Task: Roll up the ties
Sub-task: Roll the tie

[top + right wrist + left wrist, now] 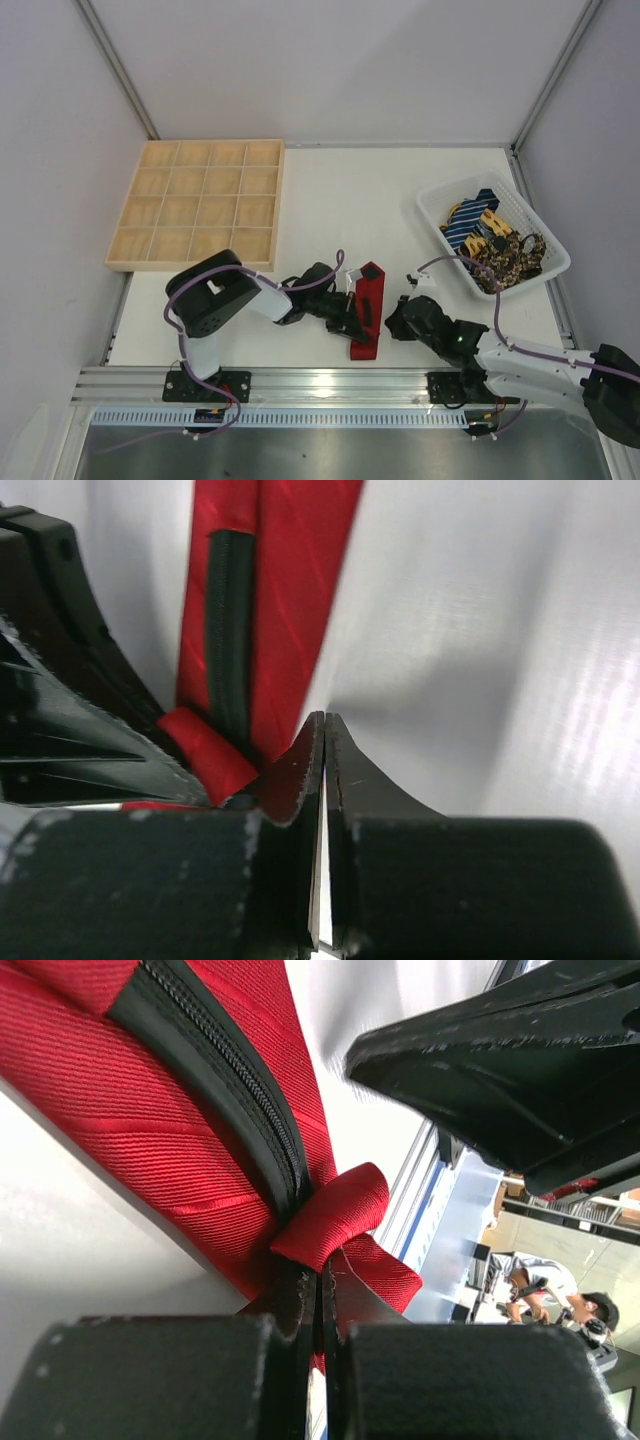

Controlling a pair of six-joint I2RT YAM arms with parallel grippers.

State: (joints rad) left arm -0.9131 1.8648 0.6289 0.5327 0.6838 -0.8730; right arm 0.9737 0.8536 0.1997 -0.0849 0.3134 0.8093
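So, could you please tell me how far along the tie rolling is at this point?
Nothing looks finished: the wooden compartment tray holds no rolled tie. In hand is the red tie, lying flat on the table; the left hand is shut on its curled-over end, and the right hand is closed beside it, seemingly empty. The other ties wait in the white basket.
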